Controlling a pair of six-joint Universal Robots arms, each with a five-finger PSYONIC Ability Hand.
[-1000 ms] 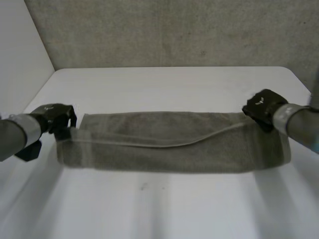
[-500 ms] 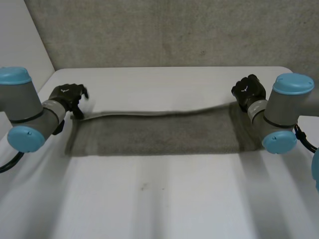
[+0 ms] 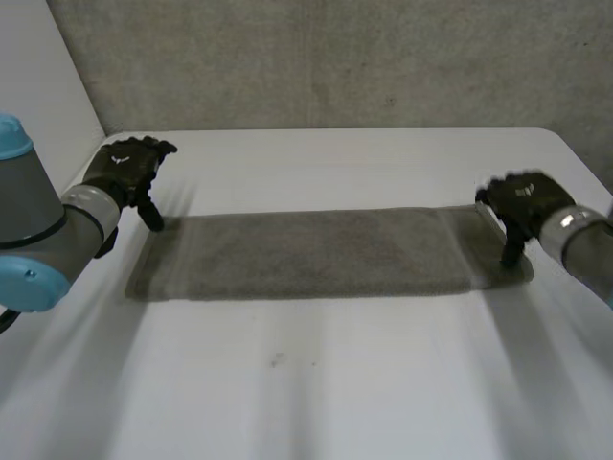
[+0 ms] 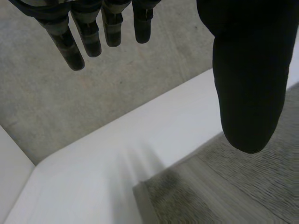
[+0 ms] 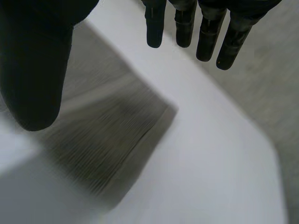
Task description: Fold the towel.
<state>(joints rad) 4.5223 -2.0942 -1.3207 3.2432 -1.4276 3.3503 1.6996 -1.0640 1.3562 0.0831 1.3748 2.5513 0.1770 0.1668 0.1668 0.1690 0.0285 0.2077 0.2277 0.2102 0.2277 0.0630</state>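
The grey-green terry towel point(image 3: 306, 254) lies flat as a long strip on the white table point(image 3: 306, 383). What worries me is that if either hand catches only the top layer at its end, the strip could peel open or skew on the next fold. The left hand point(image 3: 129, 171) hangs at the towel's far left corner, fingers point(image 4: 74, 46) straight and spread from the thumb, holding nothing. The right hand point(image 3: 522, 201), over the towel's right end, is equally wide open and empty. I cannot tell whether any fingertip touches the cloth.

Towel point(image 3: 306, 254) flat on table point(image 3: 335, 383); left hand point(image 3: 129, 168), right hand point(image 3: 522, 196) at its ends.
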